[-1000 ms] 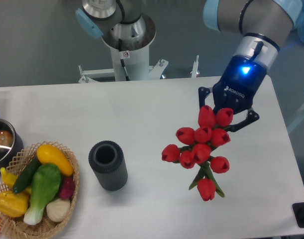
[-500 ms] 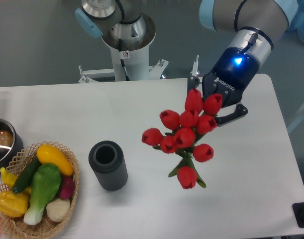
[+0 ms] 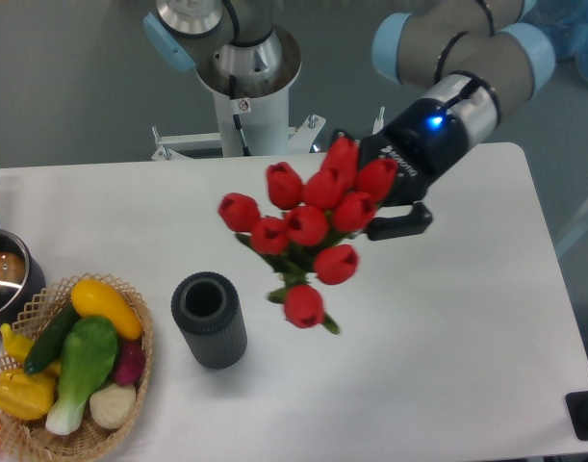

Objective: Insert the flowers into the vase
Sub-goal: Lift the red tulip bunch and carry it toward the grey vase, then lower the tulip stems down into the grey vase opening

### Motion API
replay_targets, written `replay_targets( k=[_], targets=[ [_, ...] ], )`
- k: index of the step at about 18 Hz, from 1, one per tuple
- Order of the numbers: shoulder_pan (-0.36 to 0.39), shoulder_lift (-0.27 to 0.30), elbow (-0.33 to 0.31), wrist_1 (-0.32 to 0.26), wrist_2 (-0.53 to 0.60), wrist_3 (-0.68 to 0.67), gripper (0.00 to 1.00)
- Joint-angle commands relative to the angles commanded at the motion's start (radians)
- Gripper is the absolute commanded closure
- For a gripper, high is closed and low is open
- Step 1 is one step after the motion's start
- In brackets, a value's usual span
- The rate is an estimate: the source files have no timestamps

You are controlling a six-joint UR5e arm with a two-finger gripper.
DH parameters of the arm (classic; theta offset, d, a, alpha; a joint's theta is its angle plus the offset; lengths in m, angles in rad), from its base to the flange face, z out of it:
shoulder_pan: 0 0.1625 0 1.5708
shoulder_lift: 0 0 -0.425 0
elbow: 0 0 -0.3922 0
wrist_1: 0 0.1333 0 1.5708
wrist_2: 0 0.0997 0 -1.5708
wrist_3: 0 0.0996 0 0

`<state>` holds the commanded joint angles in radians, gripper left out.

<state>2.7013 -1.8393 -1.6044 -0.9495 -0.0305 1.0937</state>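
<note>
Hand (image 3: 378,197) closed around the flowers (image 3: 308,226), which we see held in the air above the white surface (image 3: 447,327). They hang up and to the right of the vase (image 3: 209,319), which stands upright near a vegetable basket (image 3: 72,371).

In the upper right of the frame the gripper (image 3: 370,197) holds the flowers (image 3: 303,226), red tulip heads spread toward the frame's centre, green stems pointing down and to the right. The bunch hangs above the table (image 3: 467,318). The vase (image 3: 209,320) stands upright at lower centre-left, its round mouth open, just left of and below the lowest bloom. At lower left, a wicker basket (image 3: 140,361) holds vegetables; a metal pot (image 3: 3,279) sits at the left edge.
</note>
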Motion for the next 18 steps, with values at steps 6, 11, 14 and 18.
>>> replay_targets(
  k=[6, 11, 14, 18],
  targets=[
    [-0.035, 0.092, -0.137, 0.000, -0.017, -0.002, 1.00],
    [-0.048, 0.091, -0.170, 0.003, -0.017, 0.018, 1.00],
    [-0.051, 0.071, -0.170, 0.002, -0.019, 0.051, 1.00],
    [-0.060, 0.057, -0.170, 0.003, -0.017, 0.058, 1.00]
  ],
)
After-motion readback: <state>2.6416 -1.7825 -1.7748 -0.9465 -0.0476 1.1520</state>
